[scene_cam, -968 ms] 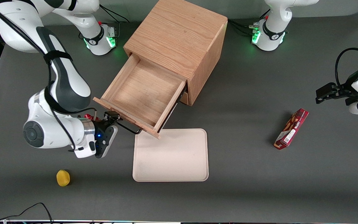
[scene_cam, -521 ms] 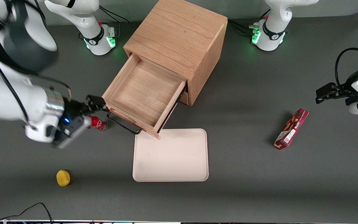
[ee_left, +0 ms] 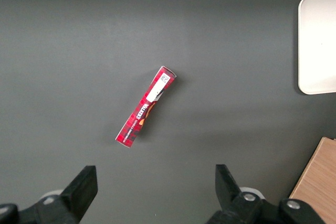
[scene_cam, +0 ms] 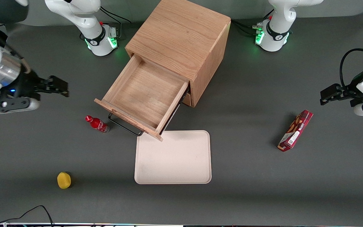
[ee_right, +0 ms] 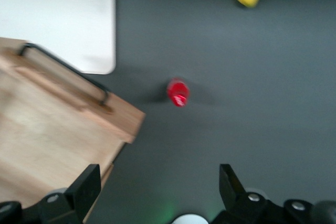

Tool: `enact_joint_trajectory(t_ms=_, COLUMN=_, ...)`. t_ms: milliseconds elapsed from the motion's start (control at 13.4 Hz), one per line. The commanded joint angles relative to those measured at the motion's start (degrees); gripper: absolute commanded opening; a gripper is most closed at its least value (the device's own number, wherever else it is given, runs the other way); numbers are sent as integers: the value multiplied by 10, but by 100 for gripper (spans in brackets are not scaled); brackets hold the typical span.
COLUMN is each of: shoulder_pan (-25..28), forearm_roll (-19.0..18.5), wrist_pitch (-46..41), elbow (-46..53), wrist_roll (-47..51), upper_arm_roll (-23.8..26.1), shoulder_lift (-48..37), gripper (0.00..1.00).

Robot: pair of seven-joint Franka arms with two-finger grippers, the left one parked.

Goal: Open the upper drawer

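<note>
The upper drawer [scene_cam: 143,94] of the light oak cabinet [scene_cam: 181,34] stands pulled far out, its empty wooden inside showing. Its long thin black bar handle [scene_cam: 124,125] sits on the drawer's front. The drawer [ee_right: 52,129] and the handle [ee_right: 65,69] also show in the right wrist view. My gripper [scene_cam: 58,86] is open and empty, raised above the table toward the working arm's end, well apart from the drawer. The lower drawer is hidden under the upper one.
A small red bottle [scene_cam: 97,123] stands on the table close to the handle, and shows in the right wrist view [ee_right: 178,92]. A beige tray [scene_cam: 173,157] lies in front of the drawer. A yellow object [scene_cam: 64,180] and a red box [scene_cam: 296,130] lie on the table.
My gripper has let go of the handle and moved up and away from the drawer toward the working arm's end. The drawer stays pulled out.
</note>
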Motion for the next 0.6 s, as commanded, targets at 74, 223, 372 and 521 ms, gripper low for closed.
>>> enact_joint_trajectory(t_ms=74, shoulder_pan=-1, forearm_roll=30, wrist_pitch=160, elbow=-309, wrist_roll=19, upper_arm_roll=-55, shoulder_lift=-198, gripper=100)
enact_joint_trajectory(t_ms=223, shoulder_pan=-2, forearm_roll=29, wrist_pitch=219, elbow=-391, wrist_roll=11, upper_arm_roll=-57, shoulder_lift=-248, gripper=100)
enact_joint_trajectory(t_ms=372, shoulder_pan=-1, forearm_roll=29, wrist_pitch=216, elbow=-361, wrist_roll=19, upper_arm_roll=-61, shoulder_lift=-232, gripper=100)
enact_joint_trajectory(t_ms=521, shoulder_pan=0, forearm_roll=29, wrist_pitch=213, elbow=-315, wrist_roll=18, upper_arm_roll=-62, shoulder_lift=-206, gripper=100)
